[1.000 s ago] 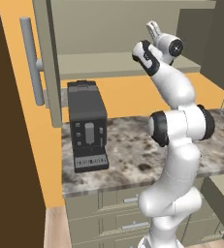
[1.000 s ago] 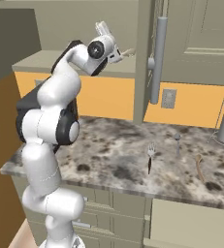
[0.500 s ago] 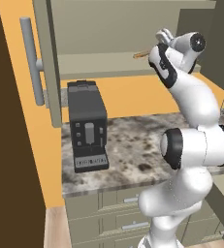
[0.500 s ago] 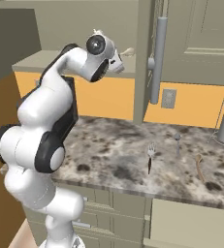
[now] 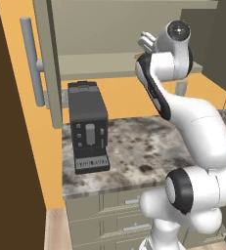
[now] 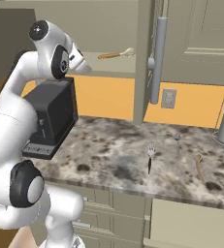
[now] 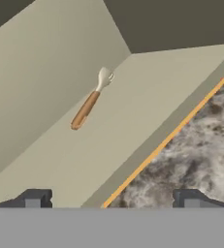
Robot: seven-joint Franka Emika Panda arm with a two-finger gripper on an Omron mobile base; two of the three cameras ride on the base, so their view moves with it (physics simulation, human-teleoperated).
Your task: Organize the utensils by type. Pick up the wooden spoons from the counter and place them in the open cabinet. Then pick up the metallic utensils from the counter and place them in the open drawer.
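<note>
Now wooden spoon [image 7: 91,100] — orange-brown handle, cream bowl.

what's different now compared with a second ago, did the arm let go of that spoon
Yes. A second ago the end effector carried the orange-brown wooden spoon up at the open cabinet; now the spoon lies on the cabinet shelf and the end effector is open, drawn back from it. On the counter, the fork, metal spoon, darker wooden spoon and coffee machine stayed put.
</note>
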